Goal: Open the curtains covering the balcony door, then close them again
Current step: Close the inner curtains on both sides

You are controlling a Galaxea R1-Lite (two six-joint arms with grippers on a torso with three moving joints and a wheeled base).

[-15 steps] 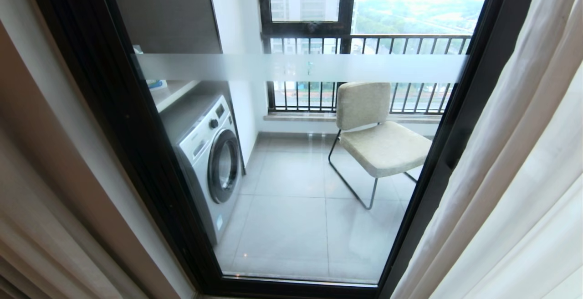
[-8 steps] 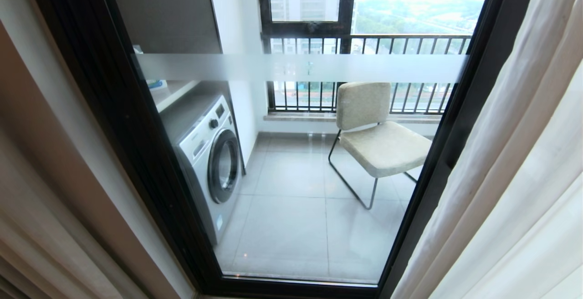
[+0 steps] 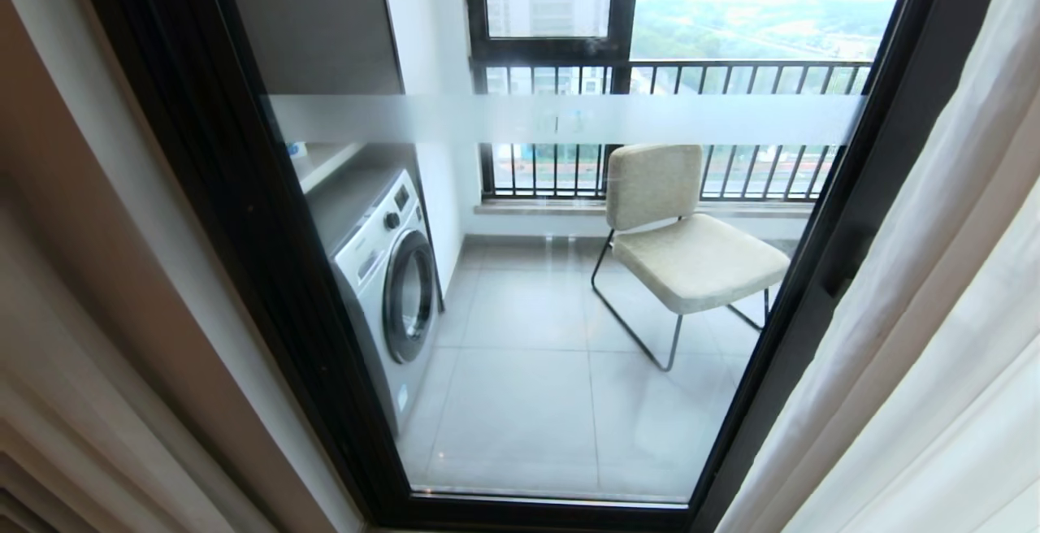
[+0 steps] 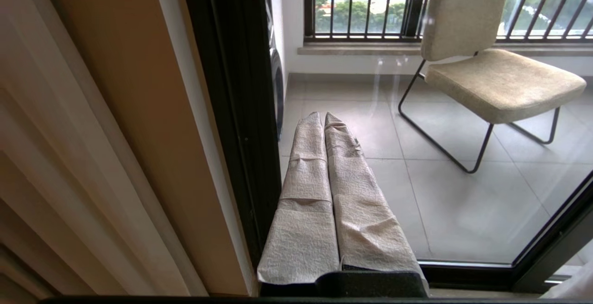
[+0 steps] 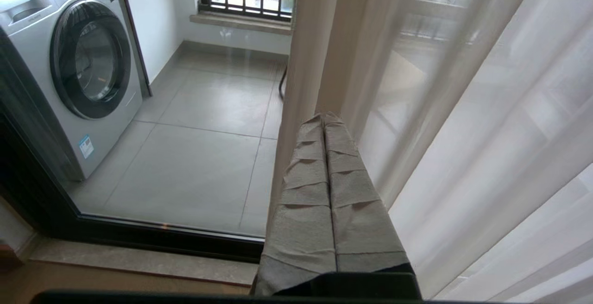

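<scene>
The balcony door (image 3: 244, 216) is a glass panel in a dark frame with a frosted band (image 3: 561, 117) across it, and it stands uncovered in the head view. White sheer curtains (image 3: 934, 338) hang bunched at its right, and beige curtain folds (image 3: 49, 403) hang at the far left. Neither arm shows in the head view. My left gripper (image 4: 323, 115) is shut and empty, pointing at the glass beside the door frame (image 4: 236, 109). My right gripper (image 5: 323, 117) is shut and empty, its tips close to the sheer curtain's edge (image 5: 305, 63); whether they touch the cloth I cannot tell.
Behind the glass stand a washing machine (image 3: 390, 289) at the left and a beige padded chair (image 3: 691, 249) on thin black legs. A black barred railing (image 3: 674, 127) and a window lie beyond. A stone sill (image 5: 139, 260) runs along the door's foot.
The whole head view has shifted a little to the right since half a second ago, so the camera moved. Nothing in the scene itself has moved.
</scene>
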